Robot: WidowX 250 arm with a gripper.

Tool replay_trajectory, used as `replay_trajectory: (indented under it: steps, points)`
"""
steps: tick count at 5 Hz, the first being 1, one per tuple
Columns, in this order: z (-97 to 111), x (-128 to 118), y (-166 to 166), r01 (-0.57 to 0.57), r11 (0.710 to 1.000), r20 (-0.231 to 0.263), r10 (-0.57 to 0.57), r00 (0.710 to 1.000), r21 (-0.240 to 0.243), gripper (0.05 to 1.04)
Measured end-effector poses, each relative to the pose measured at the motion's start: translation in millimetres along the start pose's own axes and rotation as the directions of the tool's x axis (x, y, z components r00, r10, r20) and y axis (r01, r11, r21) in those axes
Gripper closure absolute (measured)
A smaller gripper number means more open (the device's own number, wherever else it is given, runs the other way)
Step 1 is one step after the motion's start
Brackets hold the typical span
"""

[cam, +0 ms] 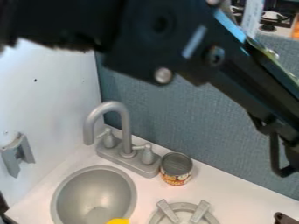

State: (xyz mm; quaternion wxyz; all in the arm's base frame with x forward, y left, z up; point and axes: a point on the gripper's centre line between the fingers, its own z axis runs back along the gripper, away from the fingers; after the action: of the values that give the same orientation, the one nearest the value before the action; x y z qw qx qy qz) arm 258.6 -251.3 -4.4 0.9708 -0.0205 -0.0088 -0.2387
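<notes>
Black arm (140,39) is angled across the top from upper left, sloped down toward the right edge; open or closed grip can't be told. Grey sink (85,188) is set at lower left, grey faucet (124,131) mounted behind it. Can (176,168) is stood upright just right of the faucet base, long axis vertical, round grey top faced up, label patterned in red and yellow.
</notes>
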Motion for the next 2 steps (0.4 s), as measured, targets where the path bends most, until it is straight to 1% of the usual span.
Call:
replay_trajectory:
  steps: [1,2]
  points:
    - [-6.9,13.1,-0.6,-0.023,1.0,0.028,0.023,0.999,0.01,0.081]
    - [-11.9,23.3,-2.8,-0.057,0.998,0.066,0.056,0.996,0.0,0.081]
